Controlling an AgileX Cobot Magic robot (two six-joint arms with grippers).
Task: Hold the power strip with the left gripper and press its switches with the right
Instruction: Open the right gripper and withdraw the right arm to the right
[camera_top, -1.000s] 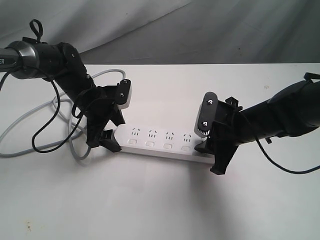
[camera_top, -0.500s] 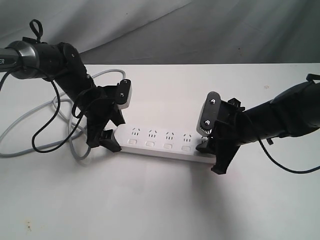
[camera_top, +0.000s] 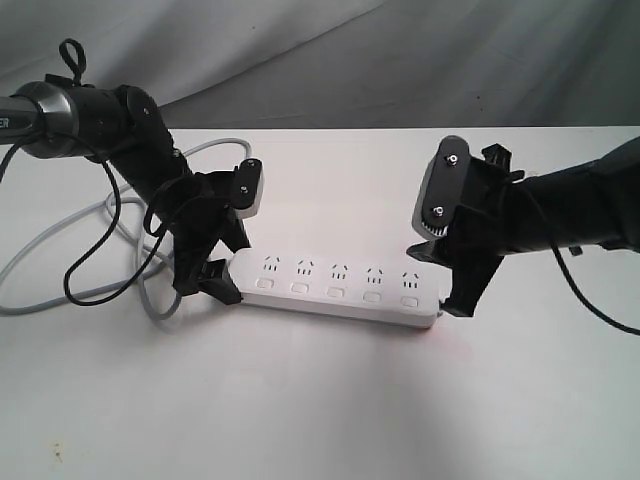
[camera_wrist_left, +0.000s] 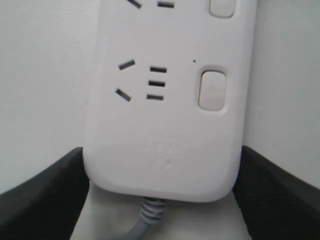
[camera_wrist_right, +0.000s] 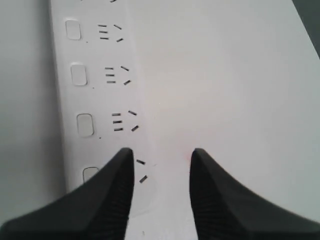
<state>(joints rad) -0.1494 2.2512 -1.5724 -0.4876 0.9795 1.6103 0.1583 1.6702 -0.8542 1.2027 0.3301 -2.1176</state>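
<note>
The white power strip (camera_top: 335, 285) lies flat on the table, its row of switches (camera_top: 337, 293) along the near side. My left gripper (camera_top: 215, 268) is shut on its cord end; the left wrist view shows the black fingers (camera_wrist_left: 45, 195) against both sides of the power strip (camera_wrist_left: 165, 130), one switch (camera_wrist_left: 212, 90) just beyond. My right gripper (camera_top: 446, 278) hovers at the strip's right end, lifted off it and open, nothing between the fingers. In the right wrist view the right gripper (camera_wrist_right: 161, 155) sits over the strip's edge (camera_wrist_right: 100, 95), switches (camera_wrist_right: 85, 125) alongside.
The grey cord (camera_top: 60, 235) loops across the table's left side behind the left arm. The white table (camera_top: 320, 400) stretches in front of the strip. A grey cloth backdrop (camera_top: 400, 60) rises behind the table's far edge.
My right gripper has risen and drawn back to the right, off the strip's right end, uncovering the last socket and switch. The left gripper and the strip have not moved.
</note>
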